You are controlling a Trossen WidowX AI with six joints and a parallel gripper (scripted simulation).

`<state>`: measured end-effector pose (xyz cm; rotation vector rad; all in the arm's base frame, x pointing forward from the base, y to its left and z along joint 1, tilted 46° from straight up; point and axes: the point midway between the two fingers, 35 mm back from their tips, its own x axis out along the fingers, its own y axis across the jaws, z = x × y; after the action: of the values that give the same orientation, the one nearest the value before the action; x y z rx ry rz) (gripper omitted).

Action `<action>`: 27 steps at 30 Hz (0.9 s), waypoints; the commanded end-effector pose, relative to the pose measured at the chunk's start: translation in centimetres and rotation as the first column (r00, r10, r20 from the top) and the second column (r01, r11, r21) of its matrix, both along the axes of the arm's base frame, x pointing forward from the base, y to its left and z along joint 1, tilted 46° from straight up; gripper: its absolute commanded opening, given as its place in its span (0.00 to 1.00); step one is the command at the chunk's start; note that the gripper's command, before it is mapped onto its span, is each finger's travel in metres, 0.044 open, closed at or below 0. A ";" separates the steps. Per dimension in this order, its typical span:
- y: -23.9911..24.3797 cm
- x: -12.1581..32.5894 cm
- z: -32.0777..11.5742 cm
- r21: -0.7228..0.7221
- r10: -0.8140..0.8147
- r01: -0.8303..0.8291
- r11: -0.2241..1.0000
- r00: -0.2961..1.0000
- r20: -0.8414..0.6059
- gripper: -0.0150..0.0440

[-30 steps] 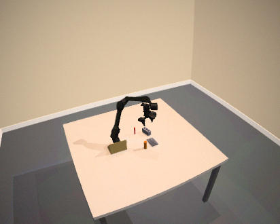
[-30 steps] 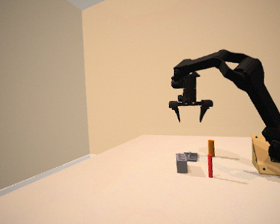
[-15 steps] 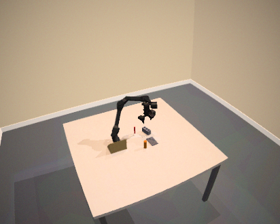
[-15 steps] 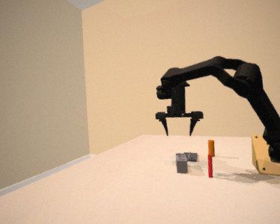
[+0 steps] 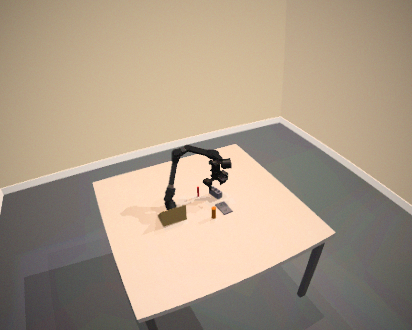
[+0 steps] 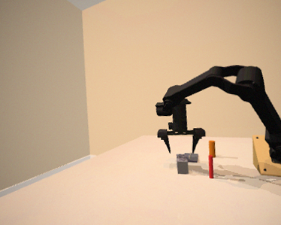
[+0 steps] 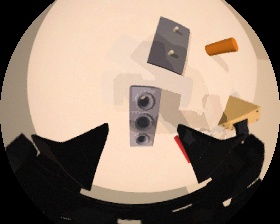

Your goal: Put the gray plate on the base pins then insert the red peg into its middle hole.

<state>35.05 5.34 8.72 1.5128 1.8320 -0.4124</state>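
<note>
The gray plate (image 5: 216, 193) (image 6: 183, 167) (image 7: 133, 111) is a block with three holes in a row. It stands on the table beside the base, not on it. The dark gray base (image 5: 224, 208) (image 6: 193, 157) (image 7: 162, 40) lies flat, its two light pins pointing up and bare in the wrist view. The red peg (image 5: 198, 191) (image 6: 211, 167) (image 7: 182, 148) stands upright on the table, partly behind a finger in the wrist view. My gripper (image 5: 216, 184) (image 6: 182, 153) (image 7: 144, 127) is open and empty, pointing down above the plate, which shows between the fingertips in the wrist view.
An orange cylinder (image 5: 214, 213) (image 6: 211, 149) (image 7: 221, 47) stands upright near the base. The tan mount (image 5: 173, 216) (image 6: 260, 157) (image 7: 240, 112) is at the arm's foot. The pale table (image 5: 170, 270) (image 6: 110, 197) (image 7: 65, 90) carries everything.
</note>
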 end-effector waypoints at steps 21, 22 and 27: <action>2.7 -0.1 -2.5 0.003 -0.005 0.005 1.000 1.000 0.002 1.00; 2.9 -0.1 -2.6 0.003 -0.005 0.005 1.000 1.000 0.002 1.00; 3.5 -0.2 -3.1 0.004 -0.005 0.005 1.000 1.000 0.002 1.00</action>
<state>34.88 8.47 5.90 1.5134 1.8268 -0.4072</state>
